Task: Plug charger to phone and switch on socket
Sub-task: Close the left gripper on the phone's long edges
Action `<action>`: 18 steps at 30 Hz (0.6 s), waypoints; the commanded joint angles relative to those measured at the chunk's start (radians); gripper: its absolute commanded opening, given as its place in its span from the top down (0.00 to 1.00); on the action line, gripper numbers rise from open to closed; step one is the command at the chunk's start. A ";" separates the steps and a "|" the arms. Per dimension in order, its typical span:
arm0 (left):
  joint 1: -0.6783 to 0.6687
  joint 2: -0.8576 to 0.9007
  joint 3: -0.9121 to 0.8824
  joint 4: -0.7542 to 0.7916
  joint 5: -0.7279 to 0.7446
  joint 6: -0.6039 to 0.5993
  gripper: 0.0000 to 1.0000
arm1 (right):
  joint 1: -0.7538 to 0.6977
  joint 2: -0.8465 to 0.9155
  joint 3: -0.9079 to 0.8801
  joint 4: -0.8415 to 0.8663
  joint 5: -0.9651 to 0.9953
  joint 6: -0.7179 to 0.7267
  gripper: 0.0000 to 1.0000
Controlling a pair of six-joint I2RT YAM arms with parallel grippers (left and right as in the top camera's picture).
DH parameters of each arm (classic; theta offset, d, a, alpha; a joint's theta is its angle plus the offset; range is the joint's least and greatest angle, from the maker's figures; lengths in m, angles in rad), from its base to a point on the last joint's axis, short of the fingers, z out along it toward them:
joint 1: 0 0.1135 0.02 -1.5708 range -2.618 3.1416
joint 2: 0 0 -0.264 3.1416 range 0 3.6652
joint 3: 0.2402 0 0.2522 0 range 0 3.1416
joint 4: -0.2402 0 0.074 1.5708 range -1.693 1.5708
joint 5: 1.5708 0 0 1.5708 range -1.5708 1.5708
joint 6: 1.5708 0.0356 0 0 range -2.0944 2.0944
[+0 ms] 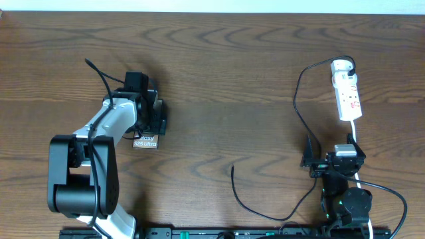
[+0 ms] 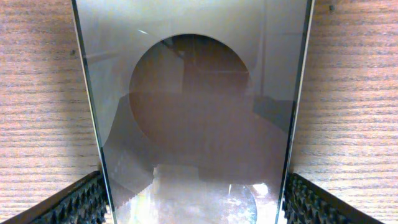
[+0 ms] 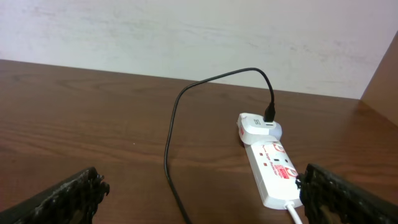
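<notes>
The phone lies flat on the table, a grey glossy slab that fills the left wrist view; its lettered end shows in the overhead view. My left gripper straddles it, open, with each pad close against a long edge; I cannot tell whether they touch it. The charger cable runs from the white socket strip down past my right gripper, and its free tip lies on bare wood. My right gripper is open and empty, facing the socket from short of its cord end.
A white adapter with the cable plugged in sits at the socket's far end. The strip's white cord runs back toward the right arm. A pale wall stands behind the table's far edge.
</notes>
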 commanded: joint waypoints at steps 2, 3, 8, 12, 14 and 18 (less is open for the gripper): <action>0.000 0.019 -0.021 -0.003 -0.002 0.011 0.15 | 0.008 -0.005 -0.001 -0.004 -0.001 -0.010 0.01; 0.000 0.019 -0.021 -0.003 -0.002 0.011 0.15 | 0.008 -0.005 -0.001 -0.004 -0.001 -0.010 0.01; 0.000 0.019 -0.021 -0.003 -0.002 0.011 0.18 | 0.008 -0.005 -0.001 -0.004 -0.001 -0.010 0.01; 0.000 0.019 -0.021 -0.002 -0.002 0.011 0.19 | 0.008 -0.005 -0.001 -0.004 -0.001 -0.010 0.01; 0.000 0.019 -0.021 -0.002 -0.002 0.011 0.20 | 0.008 -0.005 -0.001 -0.004 -0.001 -0.010 0.01; 0.000 0.019 -0.021 -0.002 -0.002 0.011 0.21 | 0.008 -0.005 -0.001 -0.004 -0.001 -0.010 0.01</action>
